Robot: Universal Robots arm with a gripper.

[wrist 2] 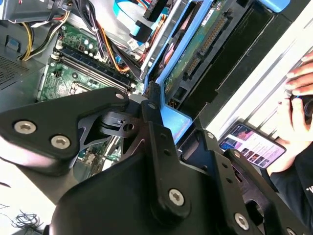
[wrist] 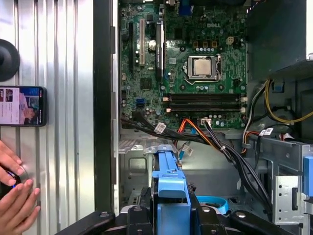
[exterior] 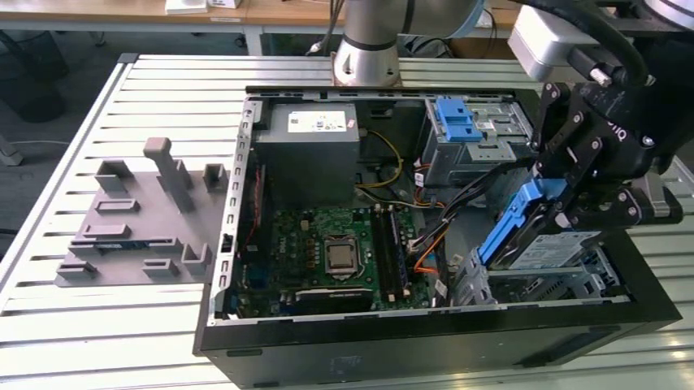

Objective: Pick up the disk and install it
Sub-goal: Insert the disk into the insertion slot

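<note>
Black linkage arms of the end effector [wrist 2: 151, 105] fill the foreground in the second wrist view, closed around the blue caddy of the disk [wrist 2: 195, 46]. Across the scene from the exterior view's left, a grey moulded fixture [exterior: 141, 219] sits on the slatted metal counter [exterior: 109, 341], well apart from the work. Beside it stands the open computer case [exterior: 423, 337], with the green motherboard [exterior: 331, 252] on its floor and the grey power supply [exterior: 309, 150] behind that. Further along, a blue latch bracket [exterior: 461, 122] is fixed to the metal bay at the back. At the exterior view's right the end effector [exterior: 570, 207] grips the disk [exterior: 537, 244], which hangs tilted, its blue edge up, over the metal drive cage in the case's near corner. Outside the case, in the first wrist view, a person's hands [wrist: 14, 196] rest on the counter near a phone [wrist: 22, 106].
</note>
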